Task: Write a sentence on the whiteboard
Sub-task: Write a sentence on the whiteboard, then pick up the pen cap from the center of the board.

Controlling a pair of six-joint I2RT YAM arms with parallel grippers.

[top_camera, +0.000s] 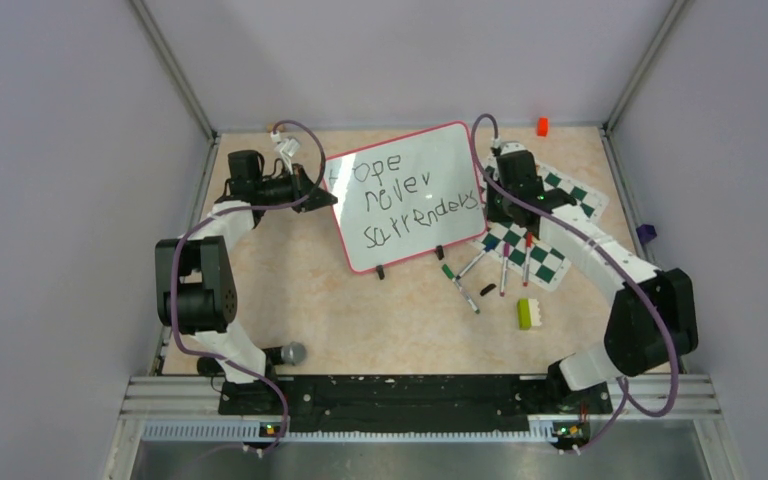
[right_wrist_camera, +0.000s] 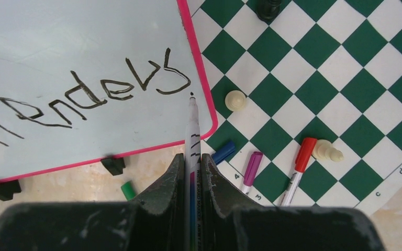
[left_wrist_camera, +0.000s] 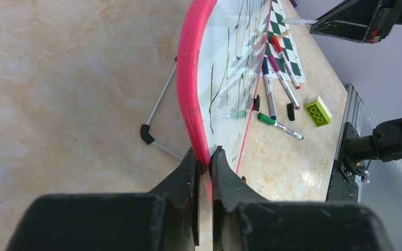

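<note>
The left claw (left_wrist_camera: pixel 204 163) is clamped on the pink rim of the whiteboard (left_wrist_camera: pixel 191 78). The right claw (right_wrist_camera: pixel 191 163) grips a marker (right_wrist_camera: pixel 192 128) lengthwise, its tip pointing at the last letter of the sentence (right_wrist_camera: pixel 110 91).

The left hand (left_wrist_camera: pixel 205 158) pinches the pink rim of the whiteboard (left_wrist_camera: pixel 188 83), which stands tilted up off the bench (left_wrist_camera: pixel 57 78) on a wire leg (left_wrist_camera: pixel 159 102). Dark lettering (left_wrist_camera: pixel 221 83) crosses its face. Beyond it, markers (left_wrist_camera: pixel 280 125) and a green brick (left_wrist_camera: pixel 317 111) lie toward the bench's railed edge.
</note>
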